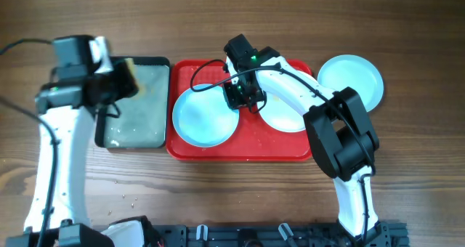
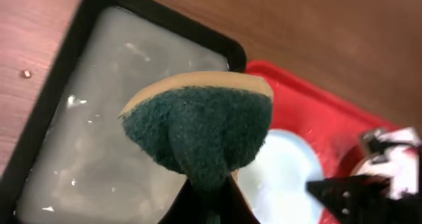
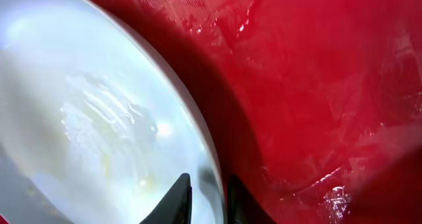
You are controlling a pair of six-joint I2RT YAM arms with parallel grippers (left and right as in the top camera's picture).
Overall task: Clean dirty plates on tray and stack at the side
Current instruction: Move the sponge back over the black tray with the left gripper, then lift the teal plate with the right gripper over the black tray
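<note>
The red tray (image 1: 240,149) holds a light cyan plate (image 1: 203,116) on its left and a white plate (image 1: 287,115) on its right, partly under my right arm. A second cyan plate (image 1: 352,80) lies on the table to the right of the tray. My right gripper (image 1: 243,96) is closing on the right rim of the cyan plate in the tray. In the right wrist view the fingers (image 3: 208,196) straddle the wet plate's (image 3: 86,118) rim over the red tray (image 3: 316,85). My left gripper (image 2: 210,188) is shut on a green-yellow sponge (image 2: 198,125) above the black tray (image 2: 49,92).
The black tray (image 1: 138,109) with cloudy water stands just left of the red tray. Small crumbs (image 1: 127,196) lie on the wood near the front left. The left wrist view also shows the red tray's corner (image 2: 330,109) and the cyan plate (image 2: 277,171).
</note>
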